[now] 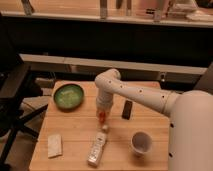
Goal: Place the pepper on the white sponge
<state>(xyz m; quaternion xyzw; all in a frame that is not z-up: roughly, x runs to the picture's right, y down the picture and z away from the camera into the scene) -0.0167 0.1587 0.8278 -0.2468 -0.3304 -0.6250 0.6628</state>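
The pepper (pixel 102 117) is a small orange-red item at the tip of my gripper (pixel 103 116), just above the wooden table (pixel 75 135) near its middle. The gripper hangs from the white arm that reaches in from the right. The white sponge (pixel 54 145) lies flat at the table's front left, well apart from the gripper, to its lower left.
A green bowl (pixel 68 96) sits at the back left. A pale bottle with a white cap (pixel 97 147) lies just below the gripper. A white cup (pixel 141 142) stands front right. A dark object (pixel 128 109) lies right of the gripper. A black chair (pixel 15 100) stands left.
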